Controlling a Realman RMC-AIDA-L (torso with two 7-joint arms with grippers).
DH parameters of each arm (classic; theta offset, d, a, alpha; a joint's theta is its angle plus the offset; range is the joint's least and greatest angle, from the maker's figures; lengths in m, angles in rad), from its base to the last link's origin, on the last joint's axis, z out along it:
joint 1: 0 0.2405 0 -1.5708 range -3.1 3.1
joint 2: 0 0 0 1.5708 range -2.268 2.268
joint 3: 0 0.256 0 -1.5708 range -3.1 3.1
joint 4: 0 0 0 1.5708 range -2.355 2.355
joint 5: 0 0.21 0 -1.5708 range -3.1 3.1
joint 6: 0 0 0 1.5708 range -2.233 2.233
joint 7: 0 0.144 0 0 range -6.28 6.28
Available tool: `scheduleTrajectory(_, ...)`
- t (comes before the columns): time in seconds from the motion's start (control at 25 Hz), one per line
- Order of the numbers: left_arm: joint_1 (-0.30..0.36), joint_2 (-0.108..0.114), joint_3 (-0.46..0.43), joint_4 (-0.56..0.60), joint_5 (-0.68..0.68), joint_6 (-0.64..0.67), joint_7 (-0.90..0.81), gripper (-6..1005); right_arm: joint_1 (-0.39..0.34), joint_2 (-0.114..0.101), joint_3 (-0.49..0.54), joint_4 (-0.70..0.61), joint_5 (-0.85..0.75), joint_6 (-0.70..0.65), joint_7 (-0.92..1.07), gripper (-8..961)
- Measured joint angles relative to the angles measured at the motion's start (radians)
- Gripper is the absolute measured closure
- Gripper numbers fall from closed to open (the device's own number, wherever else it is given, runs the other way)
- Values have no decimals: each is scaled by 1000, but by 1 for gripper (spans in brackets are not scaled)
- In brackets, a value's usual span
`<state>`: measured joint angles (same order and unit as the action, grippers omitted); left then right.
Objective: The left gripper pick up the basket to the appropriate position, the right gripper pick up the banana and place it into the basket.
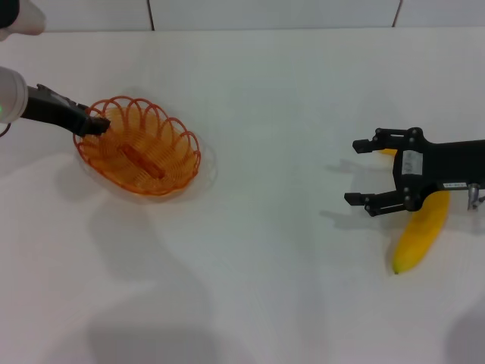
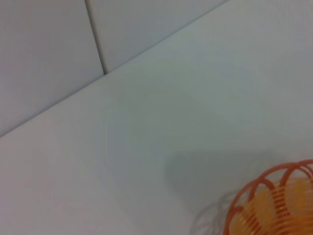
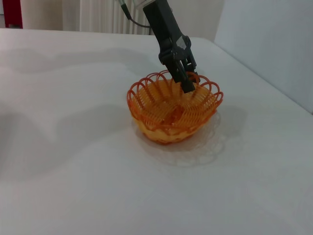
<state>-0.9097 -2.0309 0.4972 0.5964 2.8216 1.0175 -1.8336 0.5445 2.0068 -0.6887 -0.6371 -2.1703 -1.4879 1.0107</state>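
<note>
Landmark: the basket (image 1: pixel 139 147), orange wire, sitting on the white bench (image 1: pixel 265 265) toward the robot's left side.

Left tool (image 1: pixel 97 124): at the basket's left rim, reaching in from the robot's left. In the right wrist view its fingers (image 3: pixel 187 81) are narrowed onto the looped rim, one tip inside the rim; it is closing but not yet clamped on the wire. Basket base appears to sit on or just above the bench; cannot tell which. The basket (image 3: pixel 171 105) holds no fruit. The left wrist view shows only a portion of the scalloped rim (image 2: pixel 271 200) and bare bench.

Right tool (image 1: pixel 362 172): well to the right of the basket, fingers spread wide, pointing back toward the basket, holding nothing. It hovers over the banana.

Banana (image 1: pixel 421 231): lies on the bench well to the right of the basket, partly under the right tool's body, with one end poking out nearer the robot. Not gripped.
</note>
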Motion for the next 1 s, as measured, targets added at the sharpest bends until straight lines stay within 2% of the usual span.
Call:
scheduleTrajectory(0.16,0,0,2,0,1,0,-1,425,0,0,0,1,0,0,0,69)
scheduleTrajectory(0.56,-2,-1,37,0,-1,-1,-8,840,0,0,0,1,-2,-1,1,70)
scheduleTrajectory(0.72,-2,-2,37,0,-1,3,-11,891,-1,-2,0,1,-2,-9,2,70)
scheduleTrajectory(1.0,-2,-2,37,0,0,9,-11,890,-1,-3,0,1,-1,-11,3,70)
